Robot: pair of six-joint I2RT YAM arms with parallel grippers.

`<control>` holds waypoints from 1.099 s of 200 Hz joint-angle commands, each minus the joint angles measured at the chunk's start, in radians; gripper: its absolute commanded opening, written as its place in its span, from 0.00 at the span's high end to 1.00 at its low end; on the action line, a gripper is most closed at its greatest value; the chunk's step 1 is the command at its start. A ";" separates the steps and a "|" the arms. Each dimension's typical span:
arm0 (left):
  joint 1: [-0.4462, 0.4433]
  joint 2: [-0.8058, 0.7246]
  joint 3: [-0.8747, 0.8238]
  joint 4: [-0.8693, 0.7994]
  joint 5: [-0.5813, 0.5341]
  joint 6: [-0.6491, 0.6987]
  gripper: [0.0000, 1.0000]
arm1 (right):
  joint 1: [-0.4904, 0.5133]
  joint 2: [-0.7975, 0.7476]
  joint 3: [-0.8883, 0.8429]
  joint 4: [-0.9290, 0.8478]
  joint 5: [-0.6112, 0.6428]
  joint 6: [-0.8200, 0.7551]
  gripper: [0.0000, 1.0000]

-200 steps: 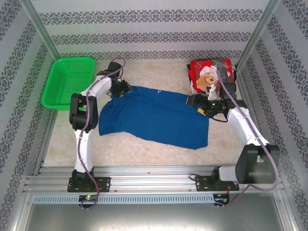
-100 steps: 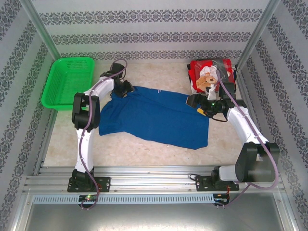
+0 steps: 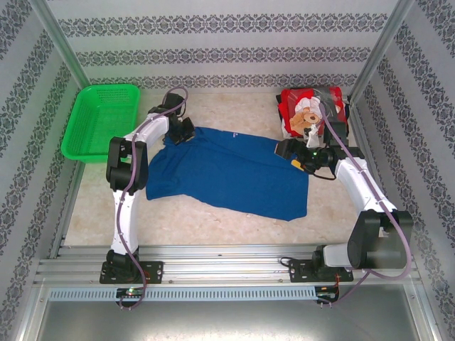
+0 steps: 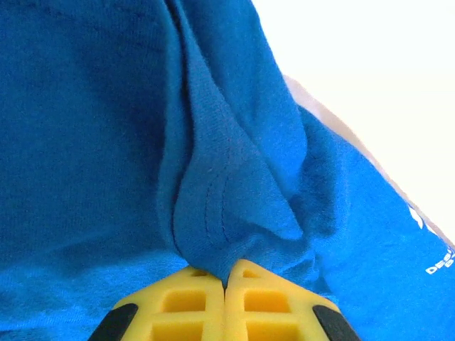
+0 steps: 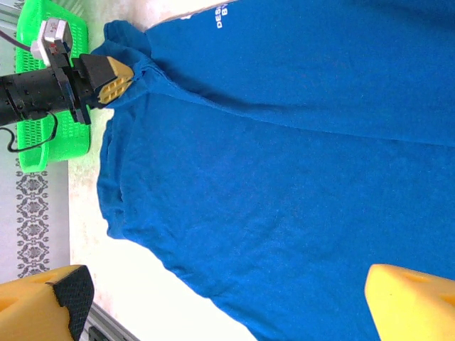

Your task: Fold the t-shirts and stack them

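Patterned wallpaper (image 3: 213, 42) closes off three sides of a pale speckled table (image 3: 213, 224), and the work looks to be at the first fold. At the far left sits a green basket (image 3: 99, 121), close beside the cloth and out of the way. Next comes the left gripper (image 4: 226, 280), its yellow jaws pressed together on a puckered bit of the blue t-shirt (image 3: 227, 174) at its far left corner (a sleeve or shoulder hem, judging by the stitching). The shirt lies spread across the middle of the table, with a little white lettering showing near its far edge. Over its right edge hangs the right gripper (image 3: 286, 149), jaws wide apart with nothing between them. Behind it, in the far right corner, the red t-shirt (image 3: 307, 114) with the bear print lies in a compact heap, near the blue one; whether they touch cannot be told.

The next move probably calls for the left gripper to let go and pinch the cloth afresh. The red heap crowds the far right corner, and the left's small pinch could slip
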 commanded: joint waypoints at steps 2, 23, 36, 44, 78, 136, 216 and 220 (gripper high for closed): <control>-0.022 -0.056 0.011 -0.006 0.018 0.019 1.00 | 0.013 -0.010 -0.011 0.009 -0.018 -0.005 0.02; -0.043 -0.107 -0.060 0.048 0.042 -0.020 1.00 | 0.013 -0.006 -0.010 0.012 -0.019 -0.003 0.02; -0.057 -0.146 -0.119 0.094 0.049 -0.057 1.00 | 0.013 -0.004 -0.008 0.015 -0.019 -0.004 0.02; -0.062 -0.169 -0.151 0.117 0.051 -0.074 1.00 | 0.013 -0.003 -0.008 0.015 -0.018 -0.004 0.02; -0.073 -0.264 -0.274 0.177 0.064 -0.122 1.00 | 0.013 -0.002 -0.004 0.017 -0.019 -0.006 0.02; -0.106 -0.366 -0.455 0.255 0.100 -0.186 1.00 | 0.013 0.008 0.000 0.015 -0.025 -0.014 0.02; -0.156 -0.453 -0.591 0.260 0.119 -0.229 1.00 | 0.013 0.004 -0.001 0.014 -0.022 -0.012 0.02; -0.159 -0.457 -0.603 0.263 0.122 -0.234 1.00 | 0.013 0.005 -0.002 0.014 -0.022 -0.012 0.02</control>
